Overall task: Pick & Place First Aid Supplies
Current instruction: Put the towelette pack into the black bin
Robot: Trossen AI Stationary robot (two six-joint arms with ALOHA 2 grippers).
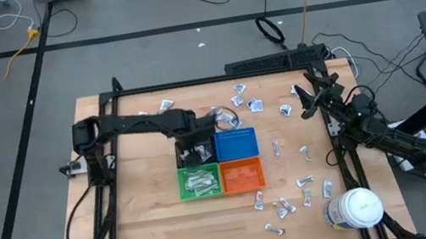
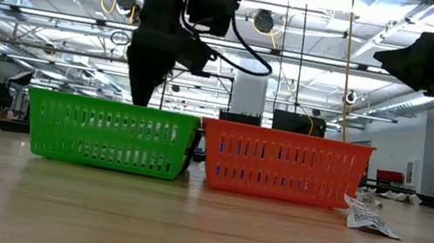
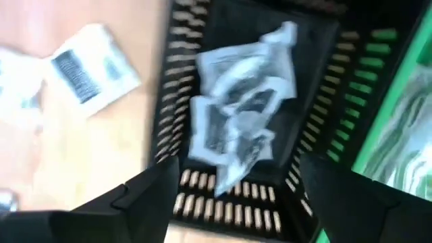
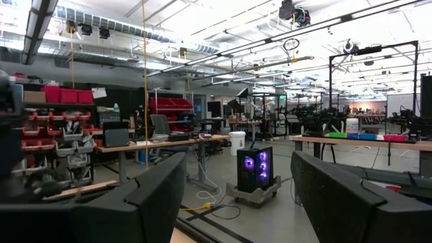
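Left gripper (image 1: 193, 149) hangs just left of centre in the overhead picture, over a black bin (image 1: 193, 153) that sits above the green bin (image 1: 199, 182) and left of the blue bin (image 1: 236, 145). Its fingers (image 3: 145, 196) stand apart with nothing between them. Straight beneath, in its wrist picture, a crumpled clump of white packets (image 3: 243, 108) lies inside the black bin, so the drop-off step looks just finished.

Right gripper (image 1: 306, 101) waits at the upper right of the table (image 1: 145, 233), raised, fingers spread, holding nothing.

More white packets (image 1: 242, 99) lie loose above the blue bin, and others (image 1: 282, 205) are scattered at lower right near a white jar (image 1: 356, 208). One flat packet (image 3: 88, 64) rests on the wood just outside the black bin. The green bin already holds a pile; the orange bin (image 1: 241, 175) looks empty from above.

Next, I judge, the left arm must lift clear of the bin and reach for another loose packet; these are thin and flat, so the fingers need to come down close to the wood.

Packets carry dark printed blocks, but no writing or brand is readable.
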